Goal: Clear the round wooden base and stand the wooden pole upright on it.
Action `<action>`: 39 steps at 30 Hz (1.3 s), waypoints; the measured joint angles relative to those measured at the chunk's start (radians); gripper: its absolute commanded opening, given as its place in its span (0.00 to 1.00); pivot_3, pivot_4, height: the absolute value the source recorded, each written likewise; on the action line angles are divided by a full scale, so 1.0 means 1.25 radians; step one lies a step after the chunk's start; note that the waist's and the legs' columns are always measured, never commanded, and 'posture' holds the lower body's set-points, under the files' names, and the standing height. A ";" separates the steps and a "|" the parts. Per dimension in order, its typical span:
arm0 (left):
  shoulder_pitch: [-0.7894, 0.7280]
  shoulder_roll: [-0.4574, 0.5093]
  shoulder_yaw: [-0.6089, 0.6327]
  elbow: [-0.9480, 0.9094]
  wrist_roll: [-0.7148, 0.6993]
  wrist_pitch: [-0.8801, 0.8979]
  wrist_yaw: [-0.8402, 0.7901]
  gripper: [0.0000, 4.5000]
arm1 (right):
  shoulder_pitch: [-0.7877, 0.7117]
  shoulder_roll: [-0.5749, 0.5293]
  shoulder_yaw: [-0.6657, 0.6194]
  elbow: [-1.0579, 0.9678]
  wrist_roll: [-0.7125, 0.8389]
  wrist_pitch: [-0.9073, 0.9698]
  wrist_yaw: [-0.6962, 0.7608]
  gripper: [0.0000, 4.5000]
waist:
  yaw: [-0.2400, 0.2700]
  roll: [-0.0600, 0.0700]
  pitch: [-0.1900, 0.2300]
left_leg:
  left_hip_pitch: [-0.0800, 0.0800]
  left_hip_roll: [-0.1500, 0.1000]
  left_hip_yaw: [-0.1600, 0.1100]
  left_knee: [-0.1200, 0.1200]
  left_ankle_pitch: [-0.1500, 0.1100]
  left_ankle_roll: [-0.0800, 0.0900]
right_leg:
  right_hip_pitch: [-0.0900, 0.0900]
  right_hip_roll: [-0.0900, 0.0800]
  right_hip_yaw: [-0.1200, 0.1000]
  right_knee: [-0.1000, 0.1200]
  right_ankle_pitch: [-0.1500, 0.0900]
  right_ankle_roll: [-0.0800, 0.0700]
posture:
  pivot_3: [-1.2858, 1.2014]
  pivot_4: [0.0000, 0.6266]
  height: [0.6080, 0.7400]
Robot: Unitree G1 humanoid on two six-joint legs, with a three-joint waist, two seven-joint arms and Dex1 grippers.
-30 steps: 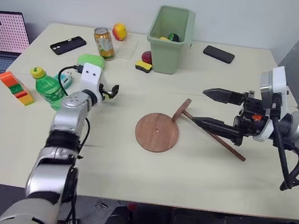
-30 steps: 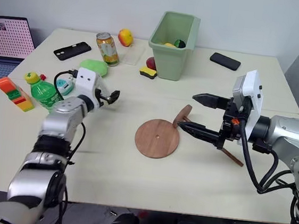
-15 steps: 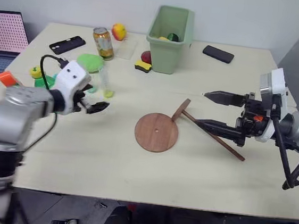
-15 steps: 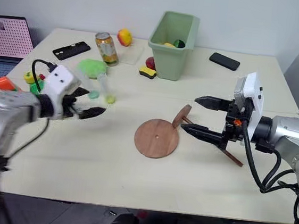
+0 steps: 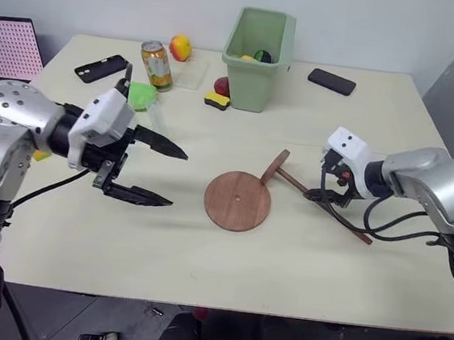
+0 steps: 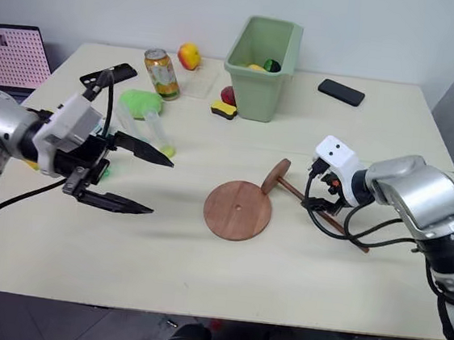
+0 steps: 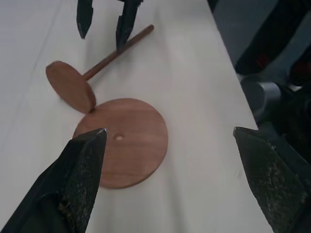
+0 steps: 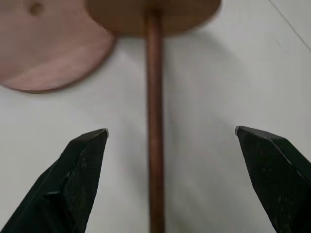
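- The right gripper (image 8: 170,141) is hovering open astride the wooden pole (image 5: 321,203), beside the round wooden base (image 5: 238,200).
- The left gripper (image 5: 161,175) is hanging open, left of that base.

Silver arms, white wrist blocks, black cables, black claws

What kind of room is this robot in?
Probably an office or a lab used for testing robots. A plain pale table holds mixed practice items: a green plastic bin, a drink can and black phones, with an open laptop beside it.
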 measured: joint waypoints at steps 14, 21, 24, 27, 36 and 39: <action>0.056 -0.014 -0.007 0.011 0.002 -0.044 0.004 0.97 | -0.055 0.069 0.126 0.151 -0.107 0.027 0.105 0.30 | -0.012 0.000 0.000 | 0.000 0.000 -0.002 0.001 0.000 0.000 | -0.001 0.000 0.000 0.002 0.000 0.000 | 0.52 0.24 1.00; 0.074 -0.014 0.006 0.008 0.010 -0.034 0.021 0.97 | -0.012 0.067 0.047 0.016 -0.073 0.091 0.111 0.05 | -0.010 0.000 0.000 | 0.000 0.000 -0.003 0.001 0.000 0.000 | 0.000 0.000 0.000 0.002 0.000 0.000 | 0.52 0.24 1.00; 0.074 -0.020 0.008 0.008 0.014 -0.031 0.036 0.97 | 0.034 0.090 -0.017 -0.023 -0.052 0.112 0.090 0.05 | -0.010 0.000 0.000 | 0.000 0.000 -0.003 0.001 0.000 0.000 | 0.000 0.000 0.000 0.002 0.000 0.000 | 0.52 0.24 1.00; 0.081 -0.029 0.028 0.010 0.014 -0.011 0.072 0.97 | 0.098 0.177 -0.207 -0.091 -0.007 0.111 0.028 0.05 | -0.010 0.000 0.000 | 0.000 0.000 -0.003 0.001 0.000 0.000 | -0.001 0.000 0.000 0.003 0.000 0.000 | 0.52 0.24 1.00; 0.085 -0.041 0.053 0.013 0.013 0.025 0.097 0.97 | 0.116 0.426 -0.553 -0.223 0.102 -0.027 -0.135 0.05 | -0.012 0.000 0.000 | 0.001 0.000 -0.002 0.001 0.000 0.000 | 0.000 0.000 0.000 0.004 0.000 0.000 | 0.52 0.24 1.00; 0.080 -0.041 0.053 0.015 0.013 0.036 0.096 0.97 | 0.158 0.501 -0.533 -0.250 0.105 -0.149 -0.156 0.05 | -0.014 0.000 0.000 | 0.002 0.000 -0.002 0.000 0.000 0.000 | 0.000 0.000 0.000 0.004 0.000 0.000 | 0.52 0.24 1.00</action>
